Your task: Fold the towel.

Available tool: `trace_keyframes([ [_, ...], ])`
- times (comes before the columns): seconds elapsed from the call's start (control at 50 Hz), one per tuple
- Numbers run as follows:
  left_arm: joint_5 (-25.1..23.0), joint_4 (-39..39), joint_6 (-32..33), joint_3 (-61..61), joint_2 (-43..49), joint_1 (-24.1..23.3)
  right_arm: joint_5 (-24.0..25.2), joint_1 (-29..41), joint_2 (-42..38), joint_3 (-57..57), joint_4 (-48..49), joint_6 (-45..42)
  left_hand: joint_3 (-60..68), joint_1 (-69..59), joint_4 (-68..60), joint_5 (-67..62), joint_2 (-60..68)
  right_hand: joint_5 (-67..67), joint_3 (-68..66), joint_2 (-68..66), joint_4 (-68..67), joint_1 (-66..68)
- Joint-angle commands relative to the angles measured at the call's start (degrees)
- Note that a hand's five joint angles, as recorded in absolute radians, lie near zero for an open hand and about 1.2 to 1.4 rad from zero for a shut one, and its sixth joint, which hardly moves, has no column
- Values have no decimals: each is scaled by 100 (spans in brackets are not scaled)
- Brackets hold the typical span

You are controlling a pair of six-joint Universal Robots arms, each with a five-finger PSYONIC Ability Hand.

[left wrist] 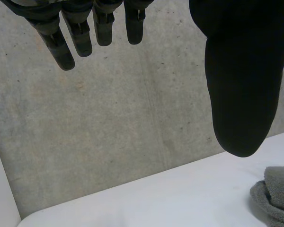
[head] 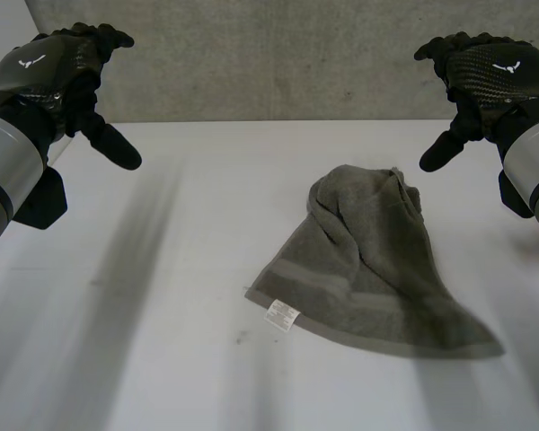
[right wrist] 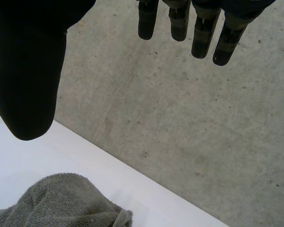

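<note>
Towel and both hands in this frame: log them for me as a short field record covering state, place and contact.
item: grey terry towel, crumpled, bunched at its far end, not yet folded
surface: white table; the towel lies toward the right arm's side
tag: small white label at the towel's near edge
left: black left hand, raised above the table, open, apart from the towel
right: black right hand, raised, open, apart from the towel
backdrop: grey concrete wall
</note>
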State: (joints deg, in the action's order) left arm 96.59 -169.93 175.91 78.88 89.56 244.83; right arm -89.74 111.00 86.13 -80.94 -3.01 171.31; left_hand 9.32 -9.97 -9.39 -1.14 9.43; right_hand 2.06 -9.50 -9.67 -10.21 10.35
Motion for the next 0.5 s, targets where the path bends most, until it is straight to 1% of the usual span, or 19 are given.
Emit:
trace_keyframes([
  [0.02, 0, -92, 4, 40, 0, 3, 0, 0, 0, -18, 29, 8, 73, -7, -65, 109, 62, -206, -50, -33, 21, -35],
  [0.18, 0, -180, 13, 101, 18, 12, 9, -17, -9, -10, 38, -18, 89, -24, -82, 93, 79, -206, -50, -33, 21, -35],
  [0.24, -9, -172, 13, 110, 97, 3, 44, -26, -26, 17, 11, -159, 73, -7, -65, 109, 62, -206, -50, -33, 21, -35],
  [0.28, -9, -172, 13, 110, 115, -6, 192, -18, -105, 43, -50, -473, 73, -7, -65, 109, 62, -206, -50, -33, 21, -35],
  [0.3, -9, -154, 5, 119, 158, -32, 193, -17, -105, 43, -50, -475, 73, -7, -65, 109, 62, -206, -50, -33, 21, -35],
  [0.34, -9, -145, -13, 119, 254, -67, 377, -9, -315, 25, -120, -974, 73, -7, -65, 109, 62, -206, -50, -33, 21, -35],
  [0.36, -9, -145, -13, 119, 255, -67, 378, -9, -316, 25, -121, -976, 73, -7, -65, 109, 62, -206, -50, -33, 21, -35],
  [0.38, -9, -128, -39, 119, 395, -102, 421, -17, -525, 52, -164, -1255, 73, -7, -65, 109, 62, -206, -50, -33, 21, -35],
  [0.4, -26, -110, -57, 110, 535, -146, 422, -17, -527, 52, -165, -1257, 73, -7, -65, 109, 62, -206, -50, -33, 21, -35],
  [0.44, -70, -110, -101, 119, 650, -199, 492, -9, -886, 174, -331, -1669, 73, -7, -65, 109, 62, -206, -50, -33, 21, -35],
  [0.46, -114, -110, -171, 127, 799, -260, 492, -9, -888, 175, -332, -1671, 73, -7, -65, 109, 62, -206, -50, -33, 21, -35],
  [0.5, -123, -110, -284, 136, 974, -322, 588, 0, -1272, 428, -419, -1767, 73, -7, -65, 109, 62, -206, -50, -33, 21, -35],
])
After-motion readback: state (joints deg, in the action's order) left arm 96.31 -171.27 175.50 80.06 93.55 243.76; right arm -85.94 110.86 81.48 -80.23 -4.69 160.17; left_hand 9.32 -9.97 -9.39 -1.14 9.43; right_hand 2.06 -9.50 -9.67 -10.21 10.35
